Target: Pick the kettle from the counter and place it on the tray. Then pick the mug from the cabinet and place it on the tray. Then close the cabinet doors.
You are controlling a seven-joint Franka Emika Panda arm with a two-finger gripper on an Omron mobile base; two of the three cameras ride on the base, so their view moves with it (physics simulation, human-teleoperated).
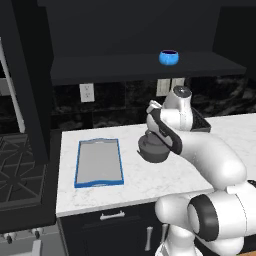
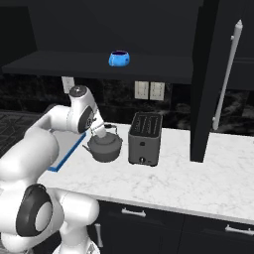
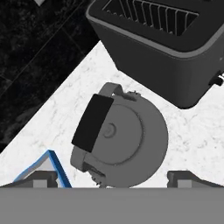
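Gripper (image 3: 112, 178) jaws spread wide above the kettle (image 3: 120, 138) (not touching it); toaster (image 2: 145, 138) just beside kettle, tray (image 1: 99, 161) on its other side.

We see the kettle (image 2: 104, 146) on the tabletop (image 2: 198, 173) just left of the toaster (image 2: 145, 138), the mug (image 2: 119, 58) on the cabinet (image 2: 163, 67) shelf above.

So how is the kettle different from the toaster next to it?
The kettle is round and squat, while the toaster is boxy and taller. The kettle has a thin arched handle and a lid on top; the toaster has open slots on top instead. The kettle is nearer the tray; the toaster stands on its far side. Both are dark and sit on the white counter.
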